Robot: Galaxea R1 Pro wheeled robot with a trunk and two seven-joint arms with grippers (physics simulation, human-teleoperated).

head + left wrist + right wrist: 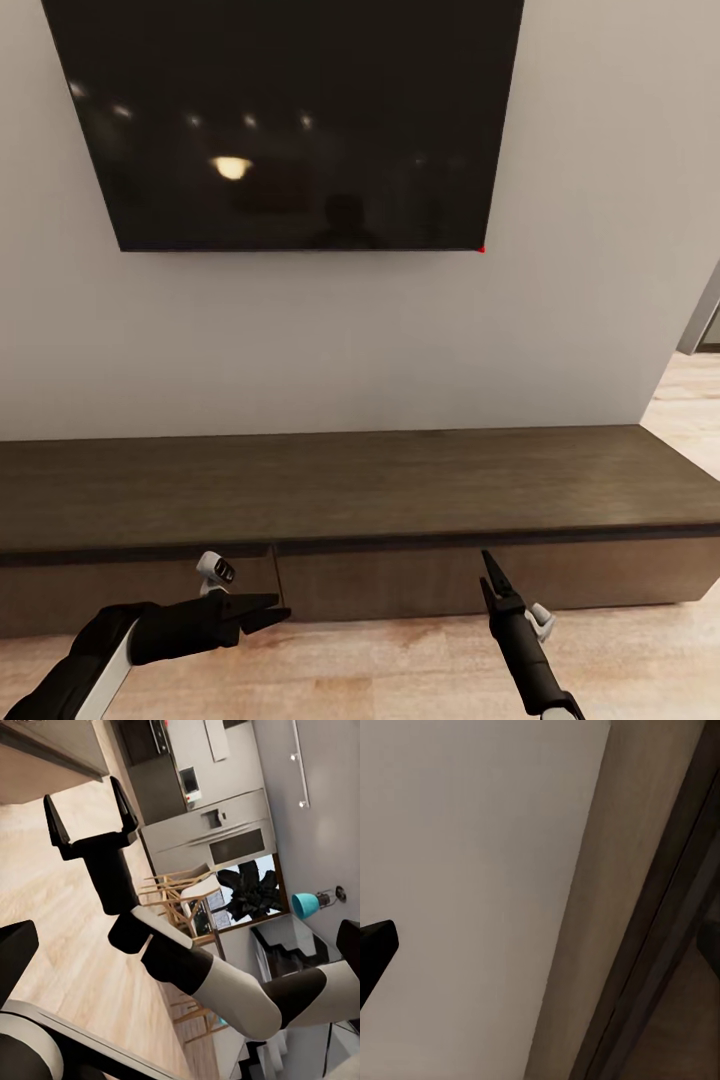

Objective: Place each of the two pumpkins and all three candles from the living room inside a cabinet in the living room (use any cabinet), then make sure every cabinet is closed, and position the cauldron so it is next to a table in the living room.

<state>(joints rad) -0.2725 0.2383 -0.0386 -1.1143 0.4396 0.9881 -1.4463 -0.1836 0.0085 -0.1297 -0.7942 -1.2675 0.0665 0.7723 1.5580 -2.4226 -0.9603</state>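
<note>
Facing the shut cabinet [350,480] under a dark TV [285,120] — right gripper [90,814] jaws apart, left gripper [275,610] open.

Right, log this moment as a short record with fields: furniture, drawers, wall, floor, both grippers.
furniture: long low dark-brown wood cabinet against the wall, flat top bare
drawers: both visible fronts flush, shut
wall: large black flat screen mounted above the cabinet
floor: light wood planks
left gripper: low before the left drawer front, pointing toward the right arm, holding nothing; open
right gripper: fingers spread, empty, before the right drawer front
</note>
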